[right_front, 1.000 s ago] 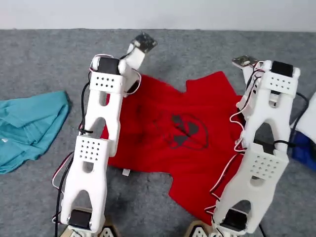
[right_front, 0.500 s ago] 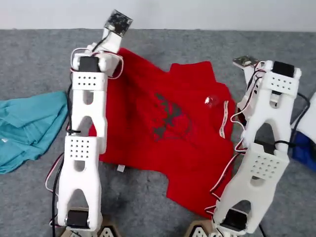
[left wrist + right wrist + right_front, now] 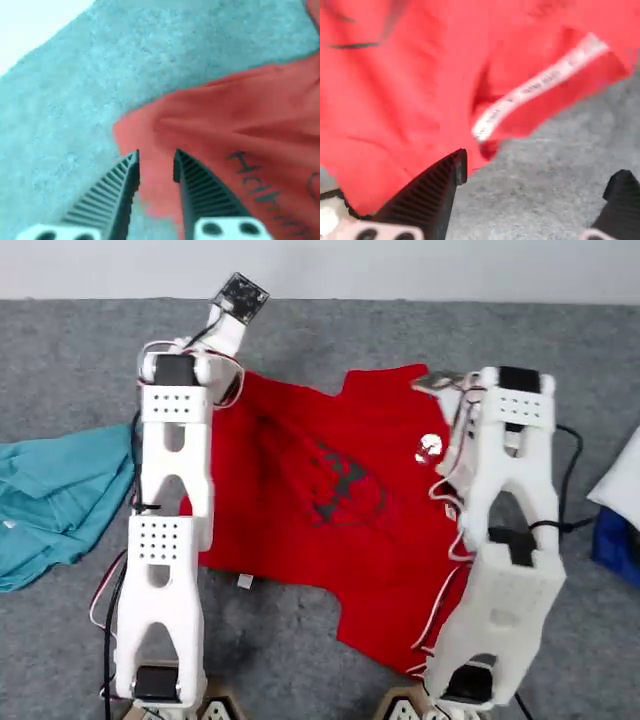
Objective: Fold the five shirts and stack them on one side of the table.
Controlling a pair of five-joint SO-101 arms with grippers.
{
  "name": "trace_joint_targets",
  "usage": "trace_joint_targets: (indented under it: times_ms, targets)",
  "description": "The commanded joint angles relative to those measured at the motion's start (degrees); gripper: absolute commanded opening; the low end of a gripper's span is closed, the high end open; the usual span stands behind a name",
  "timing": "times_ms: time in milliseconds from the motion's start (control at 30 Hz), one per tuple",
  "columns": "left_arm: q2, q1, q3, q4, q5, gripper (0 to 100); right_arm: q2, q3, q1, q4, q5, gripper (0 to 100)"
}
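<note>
The grey table (image 3: 400,335) carried everything. The red shirt (image 3: 300,530) lay across its middle between the two arms, spread open and rumpled, with no fold in it yet. The left arm (image 3: 170,540) reached along that shirt's left edge to its far corner, and the right arm (image 3: 505,530) stood over its right side. A teal shirt (image 3: 50,490) lay crumpled well to the left, apart from the red one. At the right edge showed a white cloth (image 3: 622,480) and a blue cloth (image 3: 610,540); whether they were shirts, or folded, could not be told.

The left gripper (image 3: 155,157) hung over the red shirt's corner with its fingers set narrowly apart, gripping nothing visible. The right gripper (image 3: 537,175) had its fingers spread wide above the shirt's edge, near a white strip (image 3: 540,87) sewn into the fabric.

The white cloth seemed to lie on the blue one, perhaps as part of a stack, so how far the task had come could not be told: the red shirt awaited its first fold, and the teal one remained.
</note>
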Motion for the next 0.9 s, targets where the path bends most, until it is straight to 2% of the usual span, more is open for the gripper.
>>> trace_joint_targets:
  times_ms: [0,67,200,400,633,867]
  targets:
    - [-1.58,-1.41,-7.96,8.79,1.76,11,-12.7,7.82,-4.18,2.51,2.81,42.8]
    - [-1.67,-1.23,-12.0,16.35,2.02,11,-19.47,16.18,-6.29,2.51,5.01,42.8]
    - [-7.82,-2.64,-9.36,15.74,5.01,10,-34.59,33.32,-9.36,2.42,10.37,42.8]
    - [-17.23,-2.2,2.77,15.82,6.15,10,-53.49,54.59,-10.15,2.42,16.7,42.8]
    - [-34.64,3.16,32.57,15.74,7.3,10,-62.46,66.73,-10.15,1.45,17.67,42.8]
    - [-47.03,6.42,61.93,15.65,7.3,10,-62.55,74.02,-10.15,-9.98,17.58,42.8]
